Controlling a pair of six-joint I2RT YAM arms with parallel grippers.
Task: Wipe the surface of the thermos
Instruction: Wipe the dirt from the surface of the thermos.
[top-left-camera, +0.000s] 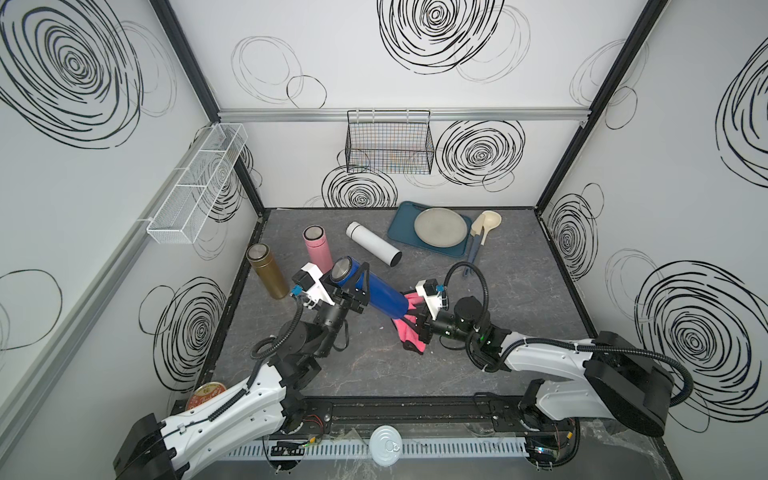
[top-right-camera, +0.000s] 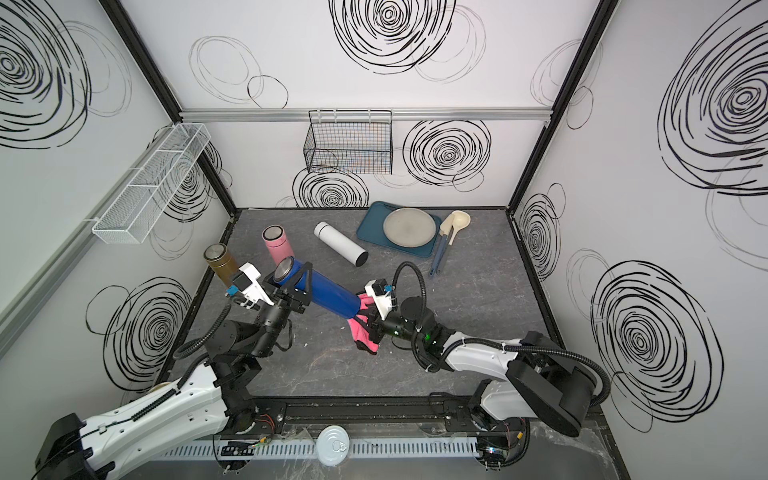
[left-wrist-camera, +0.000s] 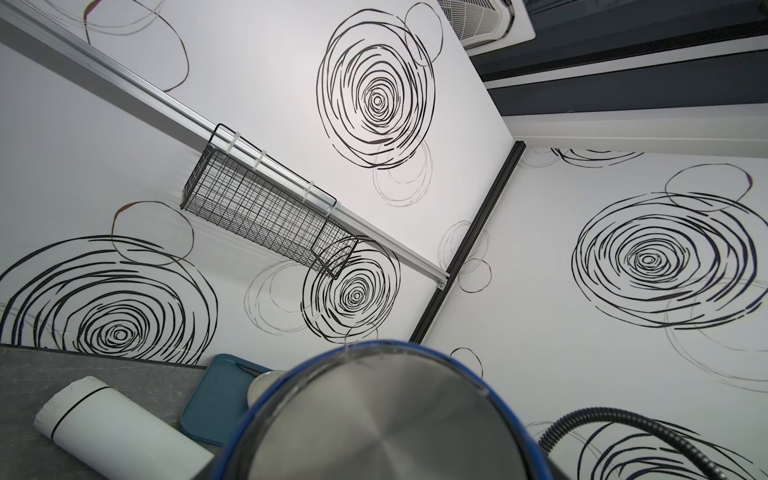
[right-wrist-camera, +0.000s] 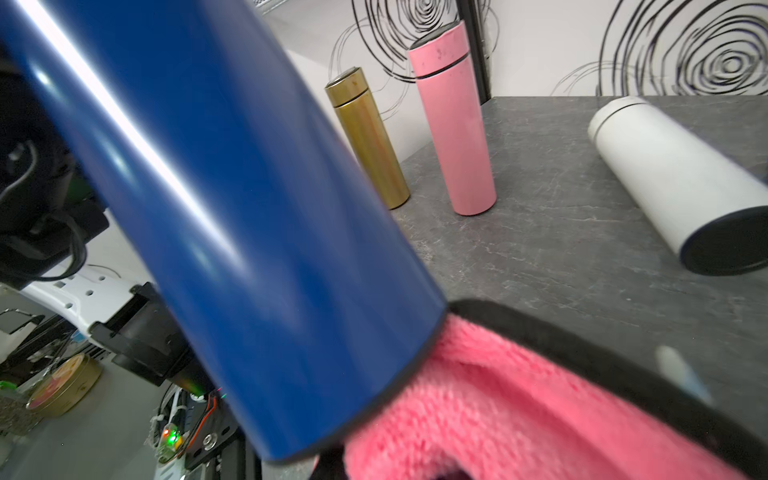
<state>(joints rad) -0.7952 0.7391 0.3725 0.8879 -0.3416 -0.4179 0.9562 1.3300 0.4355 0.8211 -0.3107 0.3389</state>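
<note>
The blue thermos (top-left-camera: 376, 293) sits near the front middle of the counter (top-left-camera: 519, 291), tilted between the two arms. Its steel-topped cap end is raised toward the left arm and its base end points down toward the right arm; it appears to be lifted off the counter. The left gripper (top-left-camera: 358, 282) is clamped across the blue thermos just below the cap, one black finger lying over the near side of the body and the other hidden behind it. In the left wrist view the cap (left-wrist-camera: 386, 424) fills the lower frame, so the fingers cannot be seen there. The right gripper (top-left-camera: 417, 318) is just beside the base end, its jaws pinched together on a pink cloth (top-left-camera: 405, 328) with a dark edge. The pink cloth hangs in folds below the gripper, and in the right wrist view it presses against the rim of the base of the blue thermos (right-wrist-camera: 232, 208). Behind, a gold thermos (top-left-camera: 266, 270) and a pink thermos (top-left-camera: 318, 247) stand upright and a white thermos (top-left-camera: 374, 243) lies on its side.
</note>
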